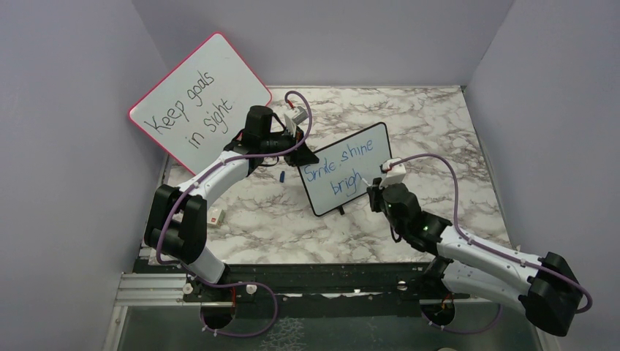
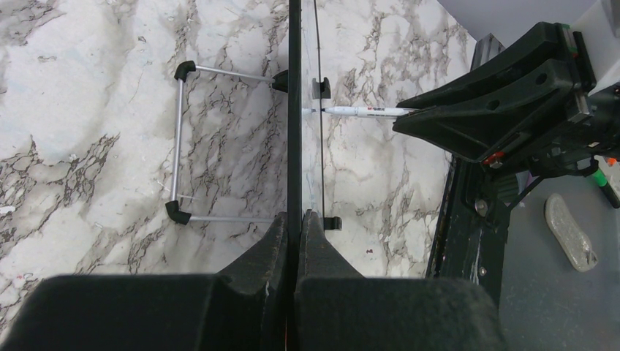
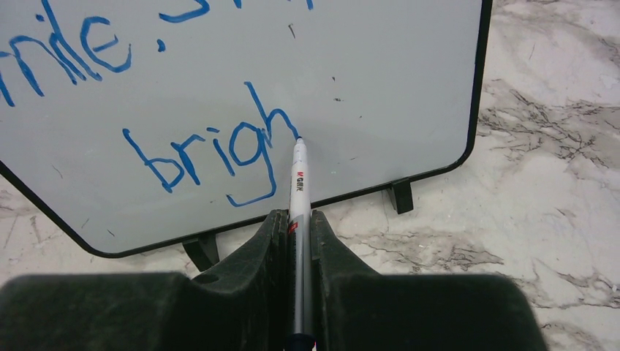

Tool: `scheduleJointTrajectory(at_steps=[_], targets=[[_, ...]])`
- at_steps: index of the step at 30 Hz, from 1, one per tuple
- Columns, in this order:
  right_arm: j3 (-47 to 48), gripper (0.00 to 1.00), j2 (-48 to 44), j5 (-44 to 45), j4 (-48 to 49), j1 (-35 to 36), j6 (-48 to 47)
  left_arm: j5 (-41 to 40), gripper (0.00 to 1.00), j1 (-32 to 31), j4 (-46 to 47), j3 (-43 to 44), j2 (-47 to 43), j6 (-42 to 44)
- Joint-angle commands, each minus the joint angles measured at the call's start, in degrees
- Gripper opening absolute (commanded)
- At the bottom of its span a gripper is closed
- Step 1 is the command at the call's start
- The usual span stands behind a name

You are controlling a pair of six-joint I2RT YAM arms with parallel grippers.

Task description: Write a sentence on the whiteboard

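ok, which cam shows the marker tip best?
Right wrist: the marker tip sits large and sharp on the whiteboard, right after the blue writing. Left wrist shows it side-on and small. In the top view it's barely visible.

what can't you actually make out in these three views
Right wrist view: the sentence is cut off by the top and left edges; only "brigh" reads whole.
Left wrist view: the whiteboard stands edge-on in the left gripper, so its writing is hidden.
Top view: the small blue thing and the white thing on the table are too small to name.
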Motion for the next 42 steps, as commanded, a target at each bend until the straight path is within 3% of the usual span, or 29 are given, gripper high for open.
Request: scheduleJointTrajectory(at_steps=[1,26,42], targets=[[0.1,0.01,-2.6,1.9,1.5,-0.5,-1.2,-3.8,0.00,-0.4,-2.8,0.2,1.0,4.7],[-0.2,0.01,0.1,-2.9,7.2,-2.4,-2.4,-3.8,0.00,-0.4,-2.9,0.1,1.1,4.7],[-0.4,0.01,1.1,-0.7,7.2,-3.9,-1.8,-3.7,0.00,-0.4,-3.1,0.2,0.9,4.9]])
